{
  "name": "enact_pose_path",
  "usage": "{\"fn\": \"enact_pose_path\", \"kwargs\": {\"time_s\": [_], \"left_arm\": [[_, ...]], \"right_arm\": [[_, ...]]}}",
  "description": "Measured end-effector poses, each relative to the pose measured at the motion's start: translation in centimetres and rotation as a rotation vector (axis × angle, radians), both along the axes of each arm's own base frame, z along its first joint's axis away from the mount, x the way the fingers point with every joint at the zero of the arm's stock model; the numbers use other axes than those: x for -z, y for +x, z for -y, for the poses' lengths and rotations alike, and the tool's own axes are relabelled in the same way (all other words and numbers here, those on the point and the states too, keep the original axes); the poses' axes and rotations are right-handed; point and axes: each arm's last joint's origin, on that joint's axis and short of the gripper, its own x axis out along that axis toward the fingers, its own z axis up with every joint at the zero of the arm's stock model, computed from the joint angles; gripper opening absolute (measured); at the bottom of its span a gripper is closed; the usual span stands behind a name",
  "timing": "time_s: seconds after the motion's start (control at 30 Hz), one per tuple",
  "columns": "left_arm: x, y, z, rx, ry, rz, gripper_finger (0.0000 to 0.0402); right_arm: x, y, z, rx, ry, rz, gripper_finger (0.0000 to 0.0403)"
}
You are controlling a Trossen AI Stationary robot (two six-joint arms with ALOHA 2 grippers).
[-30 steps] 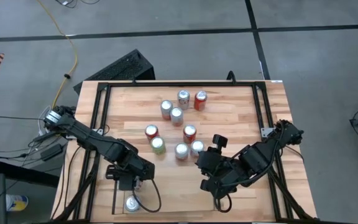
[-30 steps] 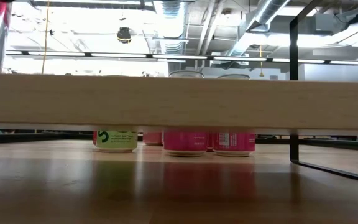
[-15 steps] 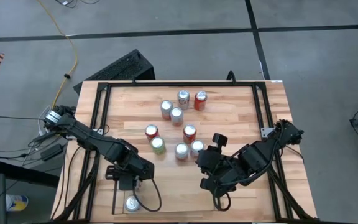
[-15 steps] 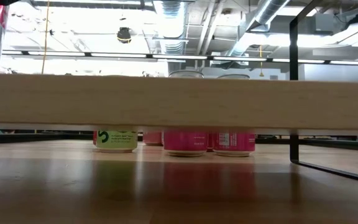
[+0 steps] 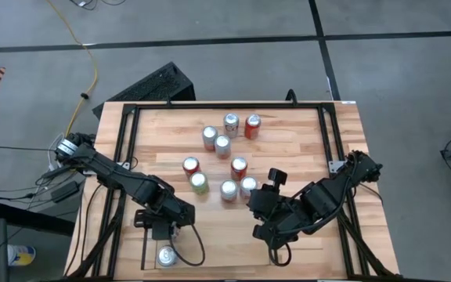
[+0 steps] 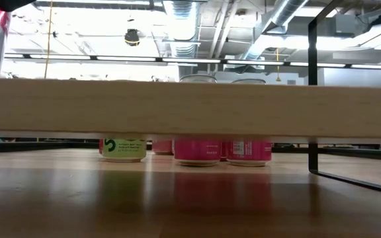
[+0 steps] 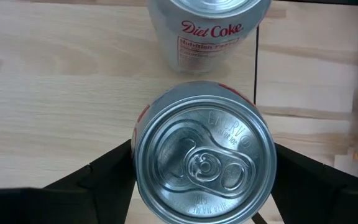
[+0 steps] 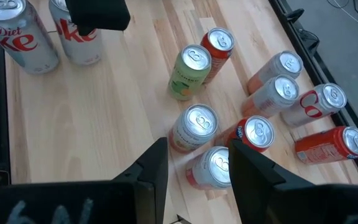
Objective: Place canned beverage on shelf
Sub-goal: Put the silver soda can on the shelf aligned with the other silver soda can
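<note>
A silver Diet Coke can [image 7: 204,155] stands upright on the wood floor of the shelf [image 5: 149,249], the raised board at the table's near middle. My left gripper [image 5: 165,229] is over it, shut on it, and hides it in the high view. In the right wrist view this can [image 8: 82,46] shows beneath the left gripper [image 8: 98,15]. A second Diet Coke can [image 5: 166,256] stands on its base just beyond, toward the near edge. My right gripper [image 8: 197,180] hovers open over the table's near middle, with nothing between its fingers. My left gripper has the can between its two fingers [image 7: 107,171], one on each side of the can's side wall [image 7: 146,115] just under the rim. The fingers come steeply from above. The can stays upright, its base on the shelf floor beside the other can [image 7: 207,31].
Several cans stand in a loose group on the table's middle [image 5: 224,157], among them a green one [image 8: 188,74] and red ones. A black metal frame [image 5: 128,157] runs around the tabletop. In the low view a wood plank [image 6: 190,109] blocks the middle of the sight.
</note>
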Motion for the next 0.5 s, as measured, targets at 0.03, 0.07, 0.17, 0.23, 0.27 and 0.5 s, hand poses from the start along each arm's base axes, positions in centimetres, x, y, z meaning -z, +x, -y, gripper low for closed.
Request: {"fn": "enact_pose_path", "kwargs": {"time_s": [0.03, 0.07, 0.17, 0.23, 0.27, 0.5], "left_arm": [[0.0, -0.01, 0.0, 0.0, -0.001, -0.001, 0.03], [0.0, -0.02, 0.0, 0.001, -0.001, -0.002, 0.0306], [0.02, -0.07, 0.01, 0.002, -0.001, -0.009, 0.0323], [-0.03, -0.11, 0.04, 0.0, -0.016, -0.019, 0.0328], [-0.04, -0.1, 0.06, 0.0, -0.021, -0.019, 0.0328], [-0.64, -0.32, -0.14, -0.031, -0.008, -0.001, 0.033]], "right_arm": [[0.0, 0.0, 0.0, 0.0, 0.0, 0.0, 0.0146], [0.0, 0.0, 0.0, 0.0, 0.0, 0.0, 0.0146], [0.0, 0.0, 0.0, 0.0, 0.0, 0.0, 0.0146], [0.0, 0.0, 0.0, 0.0, 0.0, 0.0, 0.0146], [0.0, 0.0, 0.0, 0.0, 0.0, 0.0, 0.0146], [-0.03, 0.06, -0.04, 0.0, 0.005, 0.007, 0.0146]]}}
